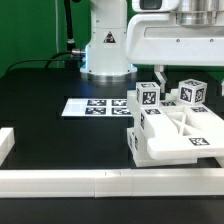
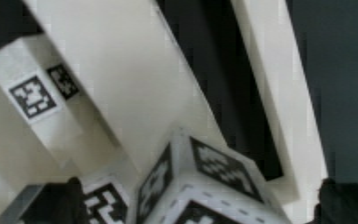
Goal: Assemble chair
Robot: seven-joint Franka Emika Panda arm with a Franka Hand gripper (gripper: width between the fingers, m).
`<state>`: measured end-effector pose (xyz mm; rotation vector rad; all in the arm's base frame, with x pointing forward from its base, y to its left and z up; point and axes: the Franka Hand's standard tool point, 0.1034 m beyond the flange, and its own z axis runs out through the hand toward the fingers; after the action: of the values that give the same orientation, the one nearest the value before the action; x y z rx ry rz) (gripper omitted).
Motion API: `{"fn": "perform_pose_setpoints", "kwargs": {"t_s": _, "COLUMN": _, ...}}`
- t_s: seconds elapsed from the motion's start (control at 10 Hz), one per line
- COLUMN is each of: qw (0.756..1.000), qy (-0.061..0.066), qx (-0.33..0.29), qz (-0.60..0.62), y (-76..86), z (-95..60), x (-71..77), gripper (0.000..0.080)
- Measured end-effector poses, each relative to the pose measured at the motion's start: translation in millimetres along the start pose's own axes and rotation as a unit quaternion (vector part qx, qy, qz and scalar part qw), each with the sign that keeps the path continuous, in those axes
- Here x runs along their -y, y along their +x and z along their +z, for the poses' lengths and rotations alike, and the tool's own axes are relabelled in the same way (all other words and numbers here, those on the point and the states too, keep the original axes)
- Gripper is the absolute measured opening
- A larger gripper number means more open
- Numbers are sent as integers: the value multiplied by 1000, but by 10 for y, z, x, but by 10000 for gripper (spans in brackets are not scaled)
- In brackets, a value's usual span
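The chair parts (image 1: 178, 130) stand as one white blocky cluster at the exterior view's right. It has a flat panel low in front, an X-braced frame (image 1: 192, 122) on top, and two square tagged posts (image 1: 148, 97) (image 1: 192, 92) sticking up. My gripper (image 1: 180, 55) hangs above this cluster at the top edge of the view, and its fingers are hard to make out there. In the wrist view my gripper (image 2: 197, 205) is open, with dark fingertips (image 2: 51, 205) far apart. A tagged white block (image 2: 202, 185) lies between and below them, beside long white bars (image 2: 131, 90). Nothing is held.
The marker board (image 1: 100, 105) lies flat on the black table to the left of the chair parts. A long low white border rail (image 1: 100, 182) runs along the front edge, with a short piece (image 1: 6, 143) at the left. The robot base (image 1: 105, 45) stands behind.
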<state>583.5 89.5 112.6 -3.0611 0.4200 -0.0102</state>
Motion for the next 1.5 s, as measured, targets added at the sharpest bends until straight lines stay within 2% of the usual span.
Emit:
{"fn": "perform_pose_setpoints", "kwargs": {"t_s": 0.2, "qw": 991, "qy": -15, "qx": 0, "qz": -131, "y": -12, "z": 3, "x": 5, "gripper": 649}}
{"fn": "perform_pose_setpoints", "kwargs": {"t_s": 0.5, "qw": 958, "qy": -25, "qx": 5, "qz": -286, "y": -14, "z": -4, "x": 9, "gripper": 649}}
{"fn": "perform_pose_setpoints", "kwargs": {"t_s": 0.7, "qw": 933, "qy": -26, "qx": 7, "qz": -360, "y": -6, "z": -4, "x": -14, "gripper": 649}}
{"fn": "perform_pose_setpoints", "kwargs": {"t_s": 0.9, "qw": 931, "qy": -26, "qx": 7, "qz": -365, "y": 0, "z": -3, "x": -29, "gripper": 637}}
{"fn": "perform_pose_setpoints", "kwargs": {"t_s": 1.1, "qw": 931, "qy": -26, "qx": 7, "qz": -365, "y": 0, "z": -2, "x": -32, "gripper": 285}}
{"fn": "perform_pose_setpoints", "kwargs": {"t_s": 1.3, "qw": 937, "qy": -26, "qx": 7, "qz": -347, "y": -1, "z": -1, "x": -31, "gripper": 282}}
{"fn": "perform_pose_setpoints", "kwargs": {"t_s": 1.5, "qw": 963, "qy": -26, "qx": 5, "qz": -270, "y": -2, "z": 0, "x": -31, "gripper": 282}}
